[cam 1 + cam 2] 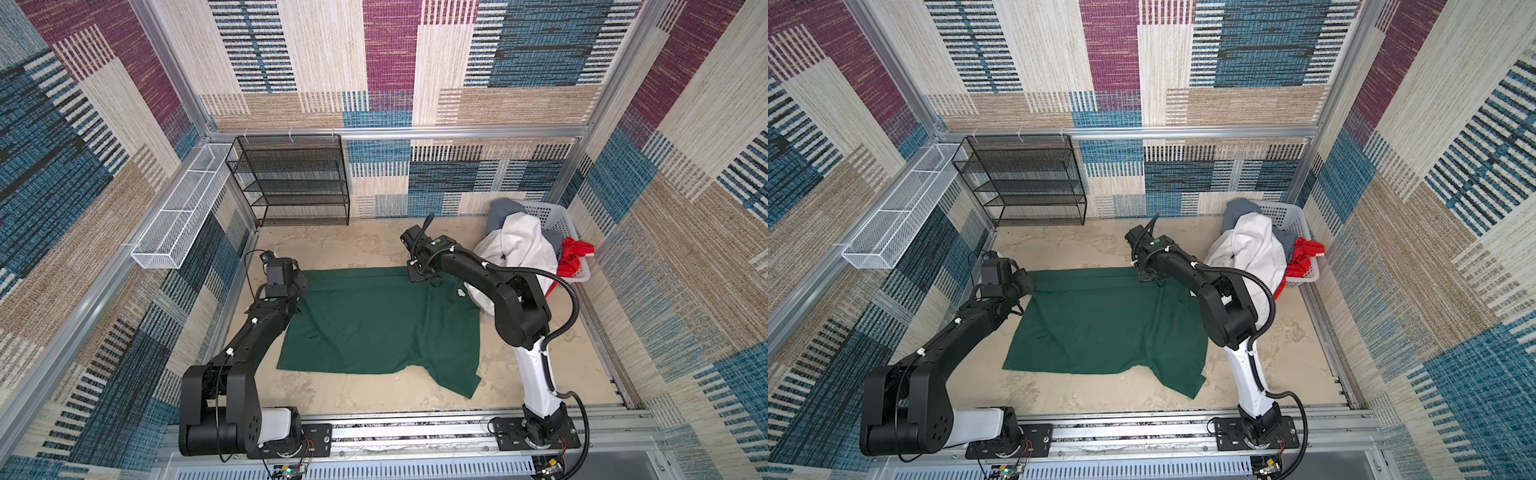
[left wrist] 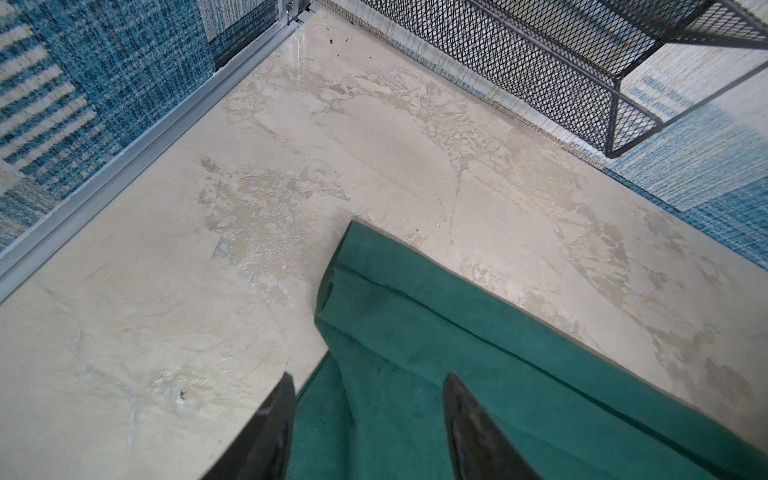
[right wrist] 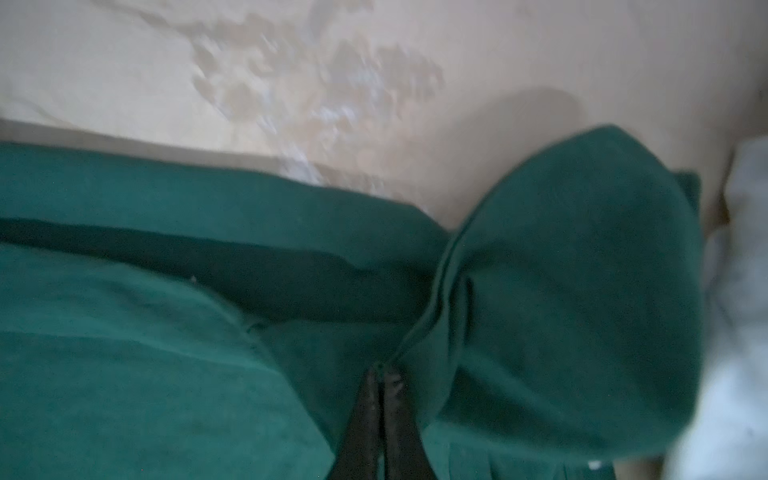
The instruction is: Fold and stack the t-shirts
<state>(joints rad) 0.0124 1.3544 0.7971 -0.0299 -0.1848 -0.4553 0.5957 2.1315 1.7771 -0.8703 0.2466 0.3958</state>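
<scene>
Green t-shirt [image 1: 374, 324]: spread on table [image 1: 353, 245], mostly flat
Right gripper [image 3: 380, 374]: clamped on the far right edge fold
Left gripper [image 2: 368, 376]: jaws apart astride far left corner; to be closed before lifting evenly

Both arms are matte black with one glossy white link near the base. The left arm [image 1: 249, 338], lower left in both top views, wears white cable ties and a green dot [image 1: 273, 298]. The right arm [image 1: 511, 299] carries a ribbed black conduit [image 1: 575, 308]. The left end effector [image 2: 368, 375] has black tapered fingers.
</scene>
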